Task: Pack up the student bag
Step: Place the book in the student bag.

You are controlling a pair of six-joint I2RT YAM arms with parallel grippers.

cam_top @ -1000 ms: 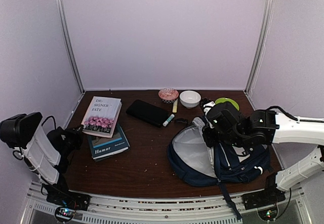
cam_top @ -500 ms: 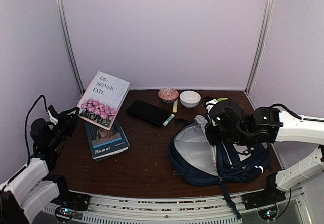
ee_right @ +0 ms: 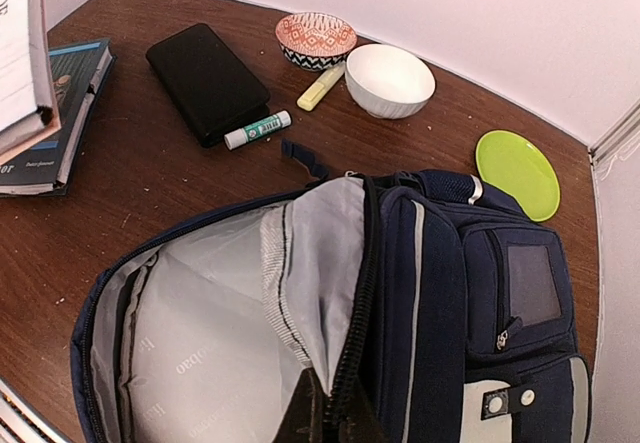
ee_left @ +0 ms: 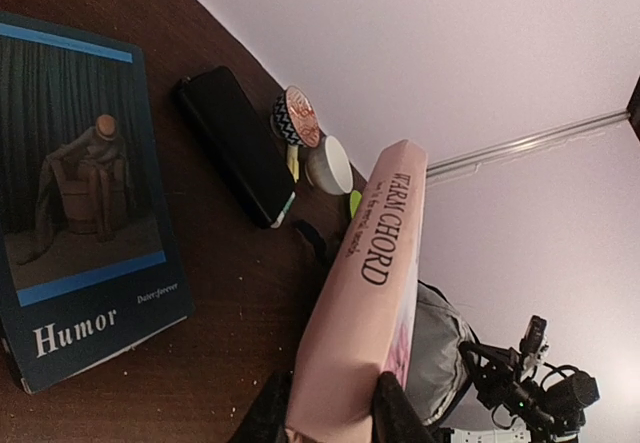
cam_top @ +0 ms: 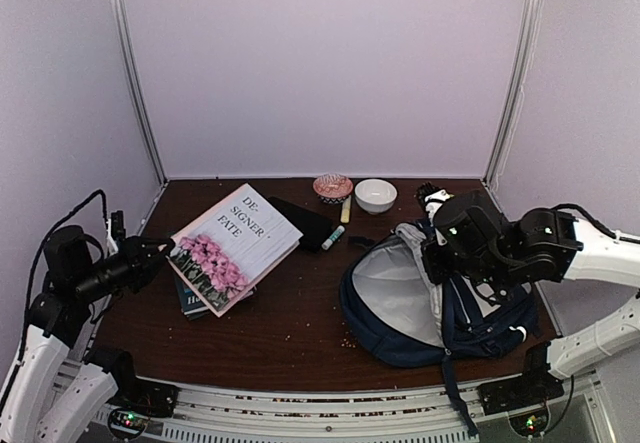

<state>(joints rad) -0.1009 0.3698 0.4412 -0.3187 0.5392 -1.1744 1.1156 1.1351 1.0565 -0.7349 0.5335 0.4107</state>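
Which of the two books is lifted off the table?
The white book with pink flowers, held tilted in the left gripper's jaws; the dark blue Humor book lies flat on the table.

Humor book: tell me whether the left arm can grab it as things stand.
Probably not yet. The left gripper is shut on the flowered book, holding it raised; it must release that first. Otherwise the Humor book lies unobstructed close by.

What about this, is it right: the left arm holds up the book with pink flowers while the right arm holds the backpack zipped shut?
Not quite. The backpack is not zipped shut: the right wrist view shows it gaping open, grey lining exposed, the right arm's jaws pinching its rim. The left arm does hold up the book with pink flowers.
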